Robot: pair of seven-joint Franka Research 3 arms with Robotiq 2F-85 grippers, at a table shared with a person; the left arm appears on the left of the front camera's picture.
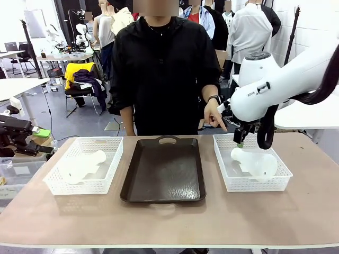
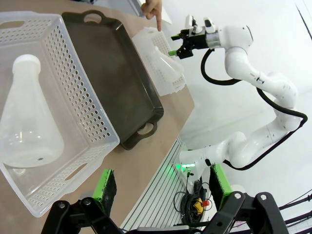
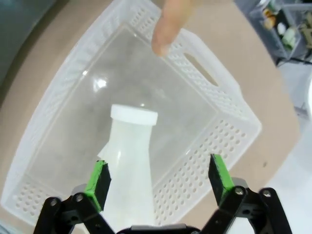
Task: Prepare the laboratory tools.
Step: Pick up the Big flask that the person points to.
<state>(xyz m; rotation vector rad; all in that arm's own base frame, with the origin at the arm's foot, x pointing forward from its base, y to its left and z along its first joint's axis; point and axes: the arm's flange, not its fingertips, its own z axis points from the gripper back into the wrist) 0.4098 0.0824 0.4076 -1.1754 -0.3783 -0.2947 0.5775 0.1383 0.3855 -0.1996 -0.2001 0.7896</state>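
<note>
With the person's hand (image 1: 214,117) pointing into the right basket (image 3: 234,113), the right gripper (image 3: 158,171) hangs wide open above the flask (image 3: 130,146) lying there, apparently lined up on its neck, while the left gripper (image 2: 163,184), also wide, hangs off the table's left side near the left basket (image 2: 92,114) where the other flask (image 2: 27,122) lies

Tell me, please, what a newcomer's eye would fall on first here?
The white right arm hangs with open jaws over a frosted-white plastic conical flask lying in the right white lattice basket, where a person's hand points. A dark brown rectangular tray sits mid-table; a second such flask lies in the left basket.
</note>
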